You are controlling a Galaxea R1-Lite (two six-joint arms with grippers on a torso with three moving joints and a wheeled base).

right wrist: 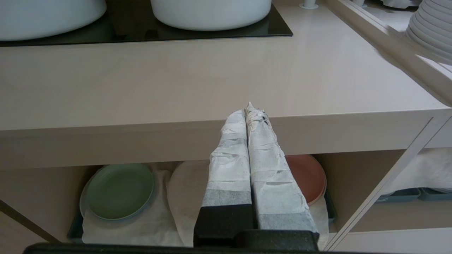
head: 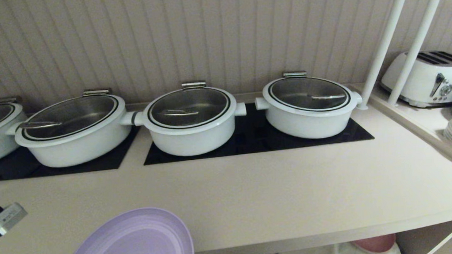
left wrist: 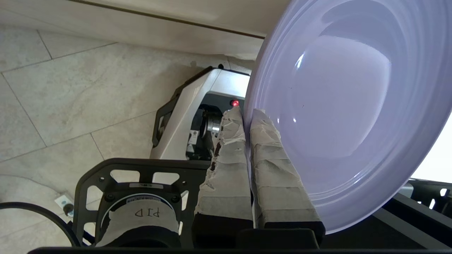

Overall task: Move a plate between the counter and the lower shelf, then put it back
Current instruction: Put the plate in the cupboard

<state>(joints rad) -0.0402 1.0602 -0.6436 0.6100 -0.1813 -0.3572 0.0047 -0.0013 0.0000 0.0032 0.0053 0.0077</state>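
The left gripper [left wrist: 246, 113], its fingers wrapped in crinkled white tape, clamps the rim of the round, shiny lavender plate [left wrist: 346, 106], held tilted in front of the glossy beige counter [head: 276, 201]. The right gripper [right wrist: 251, 112] is pressed together, empty, before the cloth-draped lower shelf [right wrist: 183, 197].

Soft, dim, even light; the pot lids [head: 189, 107] carry faint sheen, the plate [left wrist: 348, 106] near them small highlights, blown-out white beside its rim.
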